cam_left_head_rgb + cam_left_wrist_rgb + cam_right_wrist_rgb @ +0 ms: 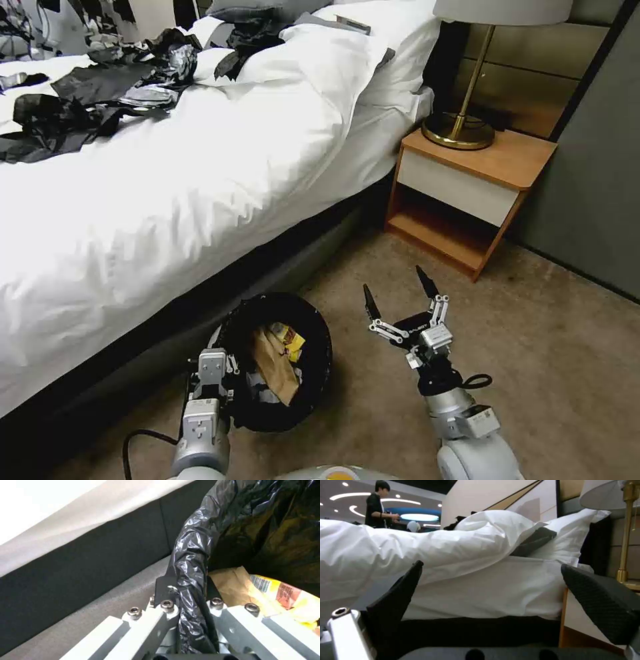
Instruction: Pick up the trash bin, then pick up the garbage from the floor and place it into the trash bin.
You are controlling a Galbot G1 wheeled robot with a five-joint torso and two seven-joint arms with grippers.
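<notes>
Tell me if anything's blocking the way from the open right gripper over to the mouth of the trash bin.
Nothing visible does. The right gripper hangs open and empty above bare carpet, beside the trash bin, which the left gripper holds by its rim. The bin's mouth is open, with a brown paper bag inside.

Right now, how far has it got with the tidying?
The left gripper is clamped on the bin rim. A paper bag and yellow wrapper lie inside. The right gripper hangs open and empty over bare carpet; no litter there.
</notes>
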